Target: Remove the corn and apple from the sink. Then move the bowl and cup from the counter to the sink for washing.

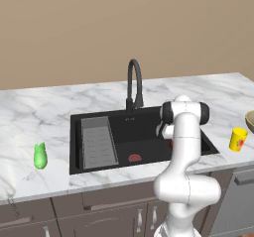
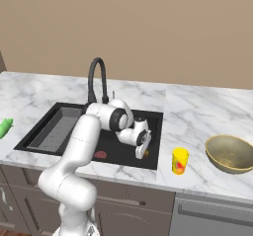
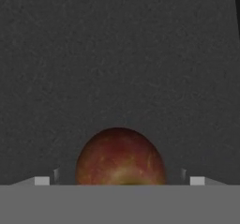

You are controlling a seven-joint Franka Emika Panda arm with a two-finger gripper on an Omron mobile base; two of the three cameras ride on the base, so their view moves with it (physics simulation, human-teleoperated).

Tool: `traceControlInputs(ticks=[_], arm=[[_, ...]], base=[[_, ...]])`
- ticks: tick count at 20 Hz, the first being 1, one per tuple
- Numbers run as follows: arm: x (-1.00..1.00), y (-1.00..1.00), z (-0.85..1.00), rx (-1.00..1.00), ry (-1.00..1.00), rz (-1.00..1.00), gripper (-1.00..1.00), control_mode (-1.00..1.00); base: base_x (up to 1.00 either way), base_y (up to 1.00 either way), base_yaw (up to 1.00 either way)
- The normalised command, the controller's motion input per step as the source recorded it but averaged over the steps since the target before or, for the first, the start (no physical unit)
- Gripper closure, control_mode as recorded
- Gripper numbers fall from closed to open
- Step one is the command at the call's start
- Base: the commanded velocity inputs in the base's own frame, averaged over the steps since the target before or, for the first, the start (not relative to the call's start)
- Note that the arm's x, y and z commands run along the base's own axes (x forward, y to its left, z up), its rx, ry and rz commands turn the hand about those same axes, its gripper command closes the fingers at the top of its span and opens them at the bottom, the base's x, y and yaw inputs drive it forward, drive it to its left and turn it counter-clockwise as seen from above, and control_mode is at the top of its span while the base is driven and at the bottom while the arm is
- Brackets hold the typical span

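- The gripper [image 2: 143, 152] is lowered into the right part of the sink [image 2: 59, 109], with the arm bent down over the basin from the front edge.
- In the hand view, the jaws stand fully apart; the two fingertips [image 3: 42, 181] flank the apple [image 3: 120, 157] on either side with a visible gap to its surface. Nothing is grasped.
- The apple rests on the dark sink floor between the spread fingertips. In the right base view it shows as a small brownish spot [image 2: 146, 154] just beside the gripper tip.
- A flat reddish item [image 1: 134, 157] lies on the sink floor near the front wall, left of the arm in the left base view and well apart from the apple.
- The ribbed drain rack [image 1: 97, 142] occupies the left part of the sink; the black arched faucet [image 1: 134, 82] stands at the rear edge.
- The corn [image 1: 39, 155] lies on the tabletop [image 1: 39, 112] to the left of the sink, outside the basin.
- The cup [image 2: 180, 161] stands upright on the tabletop just right of the sink, near the front edge.
- The bowl [image 2: 230, 153] sits upright on the tabletop to the right of the cup, near it but not touching.
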Motion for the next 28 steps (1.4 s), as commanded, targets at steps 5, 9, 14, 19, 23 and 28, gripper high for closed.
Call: traceControlInputs(ticks=[5,9,14,19,23,28], arm=[[0.08,-0.03,-0.16,0.0,0.05,0.0,-1.0,-1.0],[0.11,-0.01,-0.09,0.0,0.0,0.0,-1.0,-1.0],[0.12,0.0,-0.08,0.0,0.0,0.0,-1.0,-1.0],[0.07,-0.02,-0.13,0.0,0.0,0.0,-1.0,-1.0],[0.03,-0.04,-0.18,0.0,0.0,0.0,-1.0,-1.0],[0.06,-0.01,-0.14,0.0,0.0,0.0,1.0,-1.0]], base=[[0.0,0.0,0.0],[0.0,0.0,0.0],[0.0,0.0,0.0],[0.0,0.0,0.0],[0.0,0.0,0.0],[0.0,0.0,0.0]])
